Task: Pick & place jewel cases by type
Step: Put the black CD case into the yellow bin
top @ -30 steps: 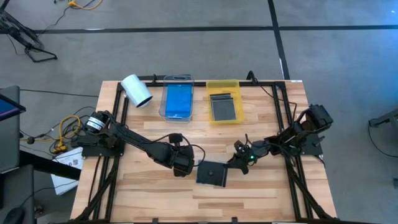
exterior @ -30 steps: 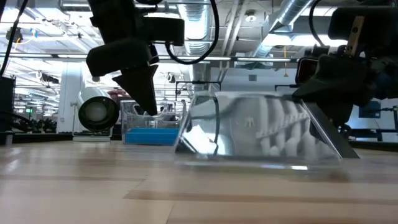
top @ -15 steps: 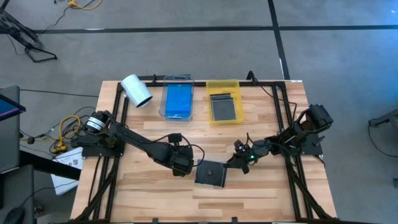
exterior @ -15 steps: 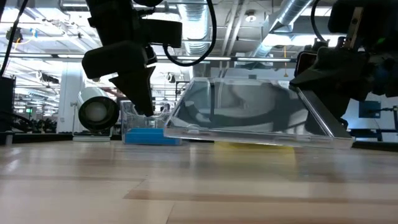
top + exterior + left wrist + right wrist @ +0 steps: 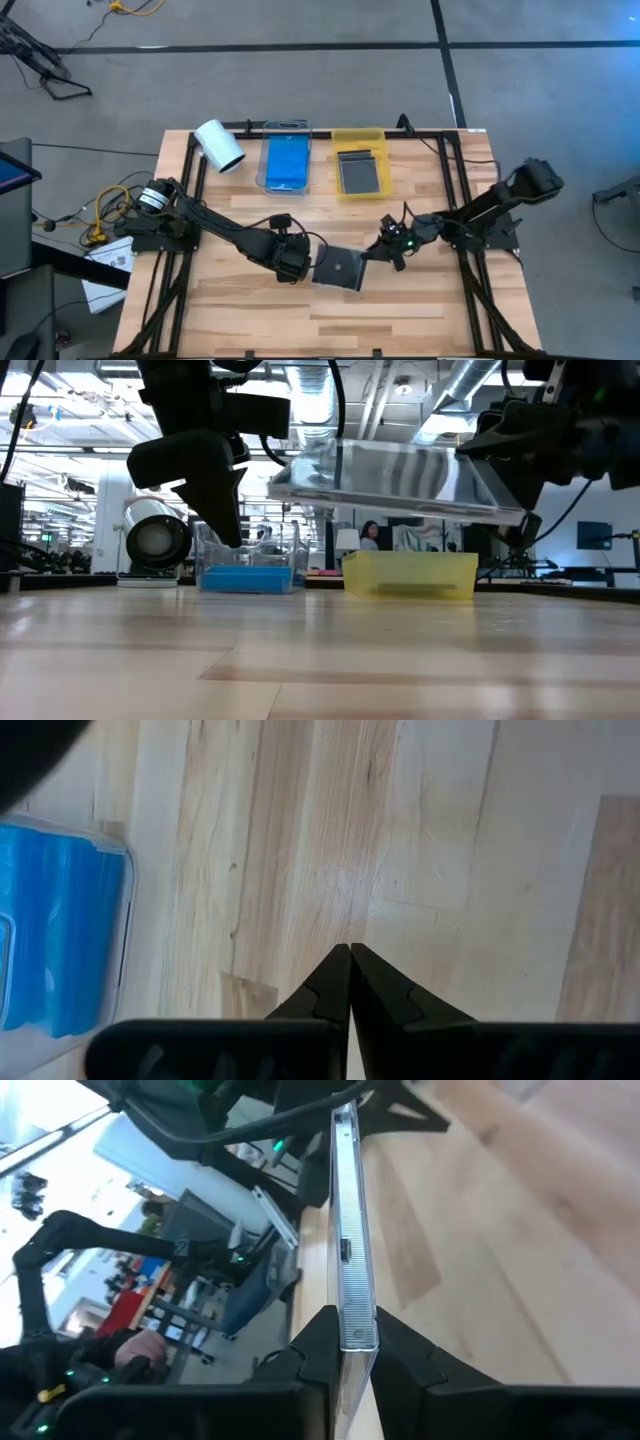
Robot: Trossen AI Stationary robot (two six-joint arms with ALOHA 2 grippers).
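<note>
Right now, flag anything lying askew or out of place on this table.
Only the white roll stands out: it lies tipped on its side at the far left corner. The dark jewel case is pinched by the right claw, off the table.

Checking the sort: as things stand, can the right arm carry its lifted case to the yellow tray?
Probably yes. The right hand holds the jewel case clear of the table, and bare wood lies between it and the yellow tray. The left hand is beside the case, not in the way.

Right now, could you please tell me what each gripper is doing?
Left gripper: shut, holding nothing.
Right gripper: shut on a jewel case, lifted off the table.
</note>
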